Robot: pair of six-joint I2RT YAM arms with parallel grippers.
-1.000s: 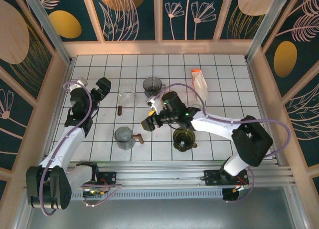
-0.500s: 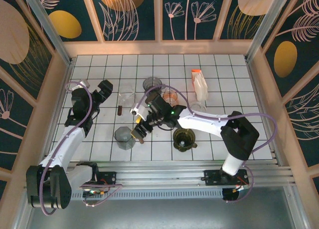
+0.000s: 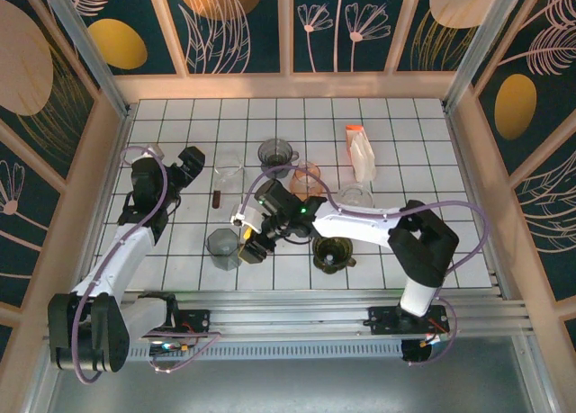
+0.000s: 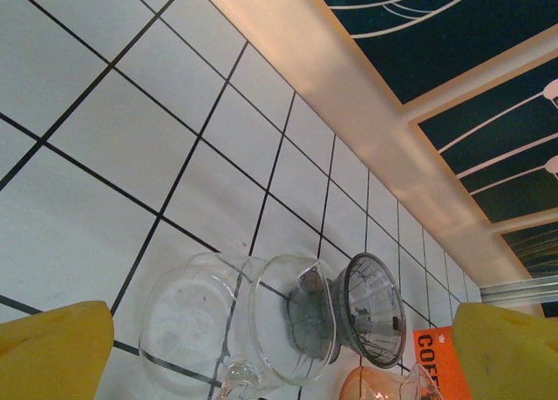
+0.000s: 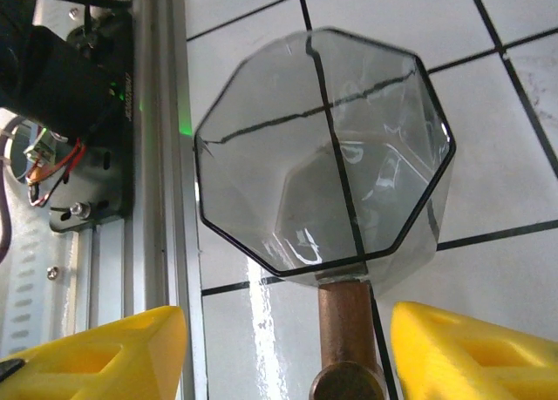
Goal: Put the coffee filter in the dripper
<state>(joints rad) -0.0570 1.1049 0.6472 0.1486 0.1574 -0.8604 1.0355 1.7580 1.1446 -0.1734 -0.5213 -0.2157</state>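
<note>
Two yellow fingers (image 5: 475, 348) of the right gripper (image 5: 288, 356) stand apart on either side of the brown handle (image 5: 347, 330), gripping nothing. The smoky dripper (image 5: 323, 156), on the tiles near the front rail, looks rigid, light and slick-walled, so the handle is the surest hold. The coffee filter is towards the back, beside the glass server. The left gripper (image 4: 281, 348) hangs wide open.

You are looking down on a white tiled table (image 3: 423, 125) ruled with black grid lines and edged by a pale wooden rim (image 3: 288, 85). Around it stand dark teal walls (image 3: 234, 35) bearing line-drawn flowers (image 3: 315, 17) and gold ovals (image 3: 117, 42). A metal rail (image 3: 297, 318) runs along your near edge. The light is warm and even.
</note>
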